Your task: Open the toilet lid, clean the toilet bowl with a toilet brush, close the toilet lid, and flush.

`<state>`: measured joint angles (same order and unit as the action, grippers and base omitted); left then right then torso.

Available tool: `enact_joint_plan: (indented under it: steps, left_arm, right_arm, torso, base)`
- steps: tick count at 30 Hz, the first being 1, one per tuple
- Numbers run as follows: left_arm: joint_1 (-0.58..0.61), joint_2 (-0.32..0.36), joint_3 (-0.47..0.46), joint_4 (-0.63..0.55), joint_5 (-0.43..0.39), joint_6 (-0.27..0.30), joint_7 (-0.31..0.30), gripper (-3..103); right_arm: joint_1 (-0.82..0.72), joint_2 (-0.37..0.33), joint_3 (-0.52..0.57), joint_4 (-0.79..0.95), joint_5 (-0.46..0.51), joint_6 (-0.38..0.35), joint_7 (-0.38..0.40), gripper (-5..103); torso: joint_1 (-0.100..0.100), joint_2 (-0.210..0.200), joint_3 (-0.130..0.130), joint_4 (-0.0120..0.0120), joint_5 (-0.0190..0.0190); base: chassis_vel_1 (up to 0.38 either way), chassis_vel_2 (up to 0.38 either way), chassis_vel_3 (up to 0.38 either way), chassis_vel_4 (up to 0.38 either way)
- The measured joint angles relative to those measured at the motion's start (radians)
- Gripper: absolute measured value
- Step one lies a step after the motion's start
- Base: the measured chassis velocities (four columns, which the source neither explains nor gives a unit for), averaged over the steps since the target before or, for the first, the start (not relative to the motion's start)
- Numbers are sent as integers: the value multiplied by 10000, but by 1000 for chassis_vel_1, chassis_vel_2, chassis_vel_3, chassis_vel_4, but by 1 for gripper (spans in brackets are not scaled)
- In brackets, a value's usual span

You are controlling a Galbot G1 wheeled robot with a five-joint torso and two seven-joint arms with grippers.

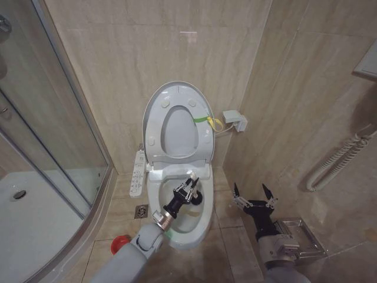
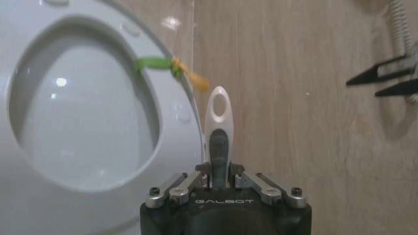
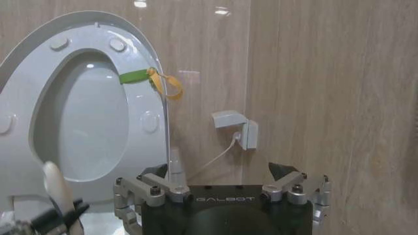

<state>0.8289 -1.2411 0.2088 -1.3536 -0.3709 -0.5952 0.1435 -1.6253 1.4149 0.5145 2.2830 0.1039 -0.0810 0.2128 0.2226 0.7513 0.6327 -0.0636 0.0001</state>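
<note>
Toilet lid: raised upright against the beige tiled wall, with the ring-shaped seat lifted against it; round bumpers show on the seat's underside, and a green-yellow band is tied at its edge on the robot's right.
Toilet bowl: white, on the floor, uncovered below the raised lid and seat; the left arm reaches over it from the near side.
Left pincer: over the bowl's opening, its fingers clamped on the handle of the toilet brush; in the left wrist view the white handle with a looped end stands up from between the closed fingers.
Brush head: inside the bowl beneath the pincer, black and round.
Right pincer: held off to the right of the toilet near the side wall, fingers spread apart and gripping nothing.
Red cup holder: on the floor to the left of the bowl, beside the left arm.
Button-panel: long and white, at the left side of the toilet.
Wall socket box: white, on the wall to the right of the lid, with a cable leading from it.
Shower tray: behind the glass door at the left.
</note>
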Motion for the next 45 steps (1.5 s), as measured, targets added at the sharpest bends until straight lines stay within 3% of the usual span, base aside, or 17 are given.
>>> enact_joint_plan:
  steps: [9,13,18,28,31,34,40,45]
  left_arm:
    - [-333,-364,354,1282,-394,-124,156,18]
    - [-845,-750,232,3133,-534,-933,809,18]
    - [-1074,-867,112,3939,-605,-1185,1034,18]
    - [-685,-773,346,2373,-588,-699,666,18]
    - [-292,-639,714,1100,-537,-218,259,18]
    - [-137,-597,882,603,-416,-58,134,18]
    - [-110,-591,853,732,-316,-124,154,18]
    - [-272,-588,525,1874,-317,-518,519,18]
  right_arm:
    - [0,0,0,0,0,0,0,100]
    - [0,0,0,0,0,0,0,100]
    - [0,0,0,0,0,0,0,100]
    - [0,0,0,0,0,0,0,100]
    - [0,0,0,0,0,0,0,100]
    - [0,0,0,0,0,0,0,100]
    - [0,0,0,0,0,0,0,100]
    - [0,0,0,0,0,0,0,100]
  torso:
    - [0,0,0,1,1]
    - [0,0,0,1,0]
    - [0,-1,-1,-1,-1]
    - [1,-1,1,0,-1]
    - [1,-2,0,4,1]
    - [1,-1,0,0,-2]
    - [0,-1,0,-1,-1]
    - [1,-1,0,-1,-2]
  base:
    - [0,0,0,0]
    - [0,0,0,0]
    - [0,0,0,0]
    - [0,0,0,0]
    - [0,0,0,0]
    - [0,0,0,0]
    - [0,0,0,0]
    - [0,0,0,0]
